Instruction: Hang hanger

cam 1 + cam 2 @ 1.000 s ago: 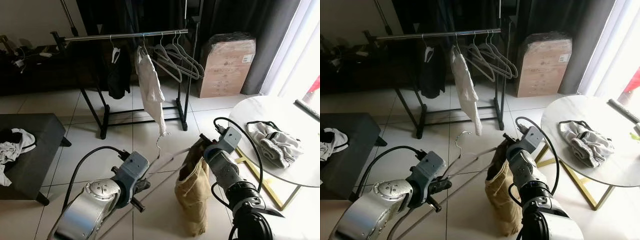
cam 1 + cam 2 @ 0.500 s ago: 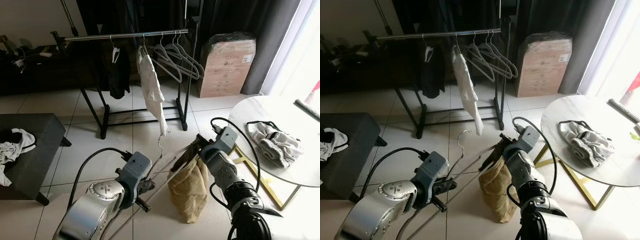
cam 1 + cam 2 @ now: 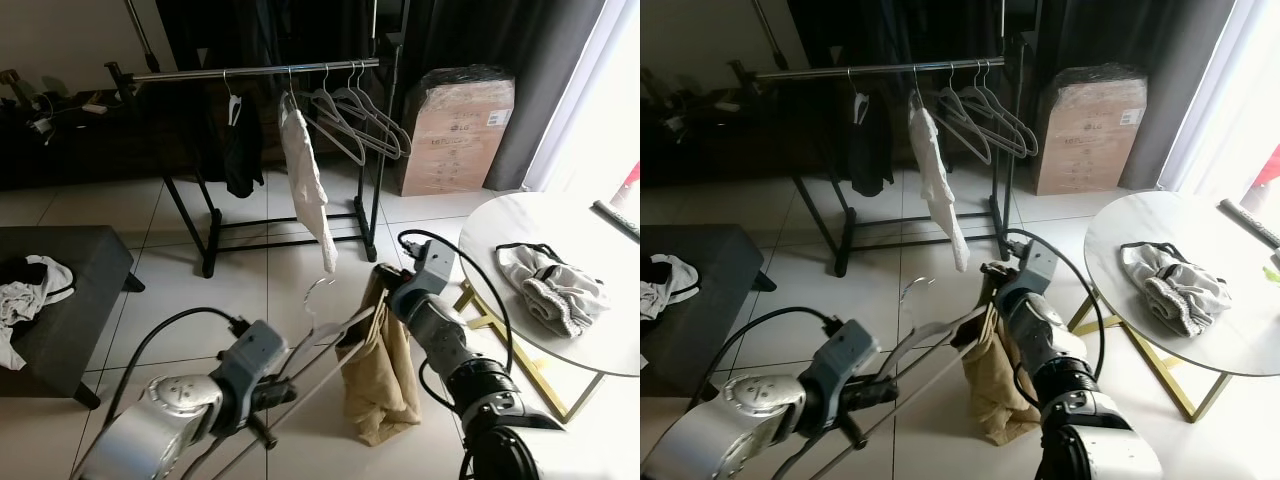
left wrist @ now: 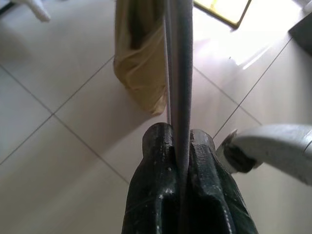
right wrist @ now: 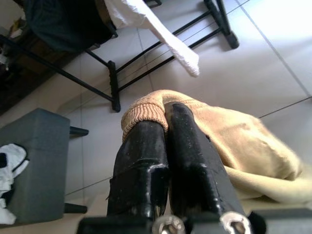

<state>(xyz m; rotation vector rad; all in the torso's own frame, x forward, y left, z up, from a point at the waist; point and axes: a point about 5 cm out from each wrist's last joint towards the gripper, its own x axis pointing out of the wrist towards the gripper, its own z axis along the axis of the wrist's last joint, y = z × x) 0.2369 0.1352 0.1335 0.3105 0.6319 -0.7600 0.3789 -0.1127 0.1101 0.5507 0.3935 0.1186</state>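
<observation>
— Holding what, the two grippers?

— The left gripper (image 4: 181,146) has its two black fingers (image 4: 156,170) pressed together on one arm of a grey hanger (image 3: 335,335); no gap is seen beside the bar. The right gripper (image 5: 163,122) has its fingers closed side by side on the ribbed edge of a tan sweater (image 3: 380,375).

— Where is the hanger now?

— It is in the air in front of the robot, between the two arms, low over the tiled floor (image 3: 180,290). Its hook (image 3: 318,290) points up and toward the clothes rack (image 3: 250,70). It is well apart from the rail. The sweater hangs down from the right gripper, and its lower part is close to the floor; whether it touches cannot be told.

— And on the rack?

— A black garment (image 3: 240,150) and a white garment (image 3: 308,185) hang there, and beside them several empty hangers (image 3: 355,120). A cardboard box (image 3: 455,135) stands to the right of the rack.

— Something else near the robot?

— A round white table (image 3: 590,350) at the right carries a grey-and-white piece of clothing (image 3: 550,285). At the left a dark grey ottoman (image 3: 70,290) has a white cloth (image 3: 25,290) on it.
</observation>
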